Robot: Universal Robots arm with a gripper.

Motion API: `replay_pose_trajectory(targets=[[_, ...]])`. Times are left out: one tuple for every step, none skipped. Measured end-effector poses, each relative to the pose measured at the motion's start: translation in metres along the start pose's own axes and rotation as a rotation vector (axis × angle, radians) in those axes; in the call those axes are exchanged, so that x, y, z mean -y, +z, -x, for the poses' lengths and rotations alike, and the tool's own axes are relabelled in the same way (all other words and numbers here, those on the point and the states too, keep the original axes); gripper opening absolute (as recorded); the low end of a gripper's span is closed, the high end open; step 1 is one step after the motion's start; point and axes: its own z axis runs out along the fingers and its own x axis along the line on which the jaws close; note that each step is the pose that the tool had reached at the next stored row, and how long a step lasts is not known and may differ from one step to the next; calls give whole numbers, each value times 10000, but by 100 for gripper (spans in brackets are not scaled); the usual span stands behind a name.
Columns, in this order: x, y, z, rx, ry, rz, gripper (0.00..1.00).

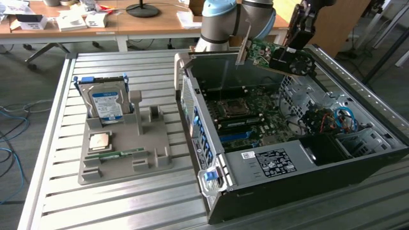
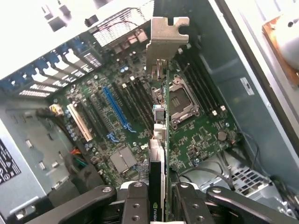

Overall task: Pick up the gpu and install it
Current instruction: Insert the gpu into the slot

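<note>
**Item:** gpu (image 1: 262, 50), one. Hangs on edge over the motherboard (image 2: 126, 121) in the open computer case (image 1: 383, 143), with the claw (image 2: 157, 198) pinching it across both faces.

**Handling (judged):** light, stiff, fragile. Best held by the board edges or the bracket (image 2: 167, 35), not the components.

**On the counter (image 1: 128, 206):** one tray (image 1: 156, 160), one hard drive (image 1: 105, 103), one memory stick (image 1: 115, 155), one processor (image 1: 99, 140).
</note>
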Motion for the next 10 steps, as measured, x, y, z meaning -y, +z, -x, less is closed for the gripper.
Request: replay_pose_trajectory(targets=[[0,1,0,-7,-139,0,26],[0,2,0,-13,-275,0,26],[0,3,0,-20,-409,1,26],[0,4,0,-27,-552,1,26],[0,5,0,-33,-681,1,26],[0,6,0,-39,-808,2,26],[0,7,0,-44,-932,2,26],[0,8,0,-51,-1057,2,26],[0,9,0,-57,-1184,2,26],[0,9,0,-65,-1315,3,26]])
